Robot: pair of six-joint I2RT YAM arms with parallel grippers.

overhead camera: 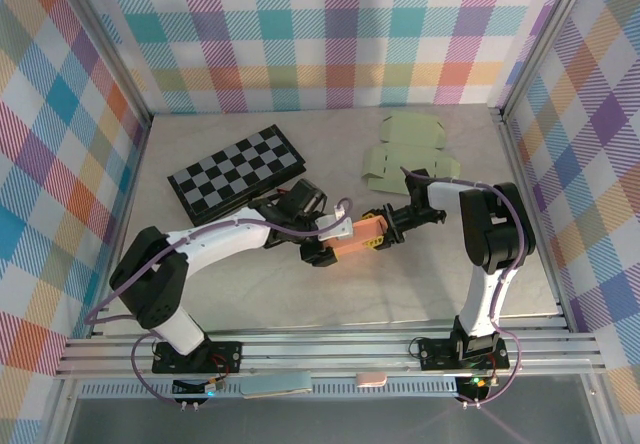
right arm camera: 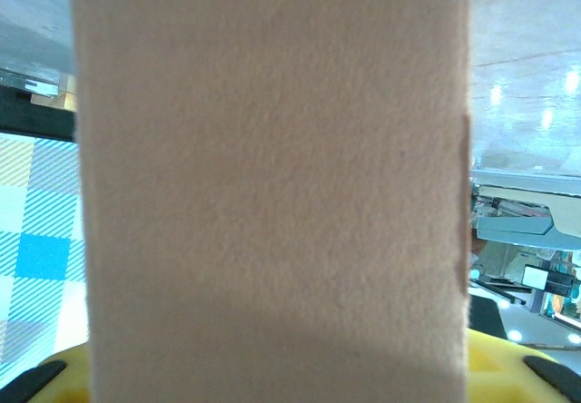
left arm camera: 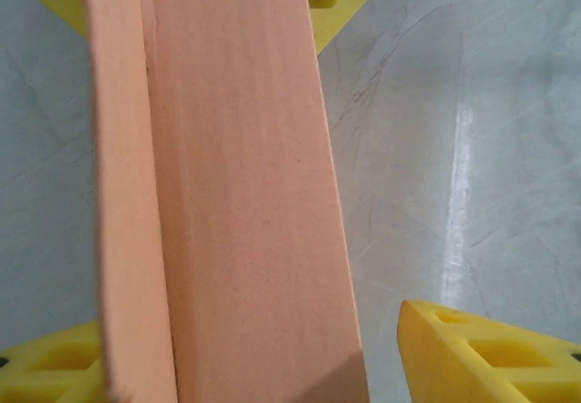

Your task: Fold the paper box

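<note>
- The orange paper box sits at the middle of the surface, stretched lengthwise between the two hands, its left end lower in the top view than its right end.
- The left hand stands part open around the box's left end. In the left wrist view one yellow finger is just beside the box's long face with a narrow gap of bare surface between them. The other finger lies partly behind the box's folded edge.
- The right hand is part open at the opposite end. In its wrist view the box's flat face fills the space between both yellow fingertips, overlapping each one.
- The box's long panels are folded up along a crease, giving it a narrow side wall next to a wider face.
- A folded chessboard lies behind the left arm, well apart from the box.
- Pale green flat paper cutouts lie at the far right of the surface, near the right arm.
</note>
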